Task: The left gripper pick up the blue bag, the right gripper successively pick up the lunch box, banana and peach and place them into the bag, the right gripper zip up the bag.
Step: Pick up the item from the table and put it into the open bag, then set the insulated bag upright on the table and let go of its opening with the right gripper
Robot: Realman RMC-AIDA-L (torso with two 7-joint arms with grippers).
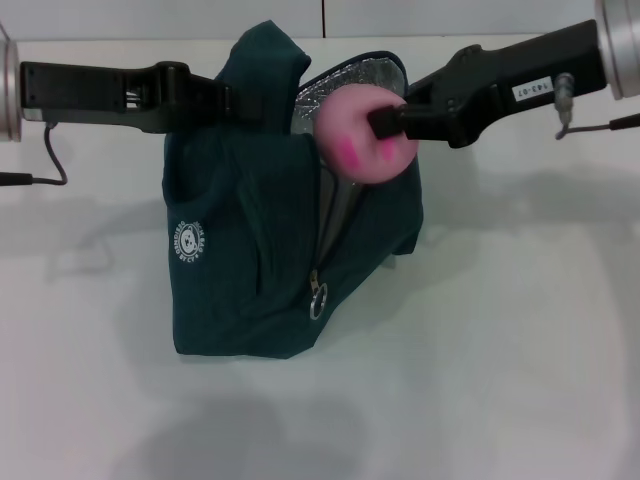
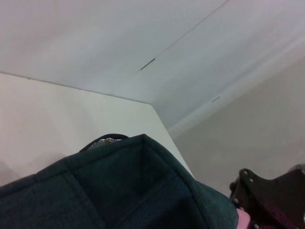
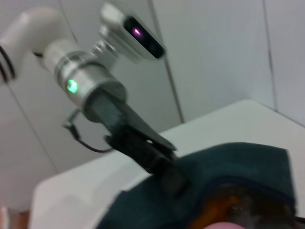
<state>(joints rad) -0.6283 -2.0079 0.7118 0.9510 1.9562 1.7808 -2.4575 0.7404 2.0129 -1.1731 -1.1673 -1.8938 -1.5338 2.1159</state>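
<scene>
my left hand [image 1: 245, 103] grips the blue bag [image 1: 250, 260] to keep its mouth open (foil lining showing) while my right hand [image 1: 385, 123] clamps the peach [image 1: 352, 140] just above it.

You have a plain white counter [image 1: 480, 380] underneath, its far edge meeting a pale paneled wall [image 1: 200, 18] with one thin vertical seam; a grey strip beside it could be floor [image 2: 257, 138].
</scene>
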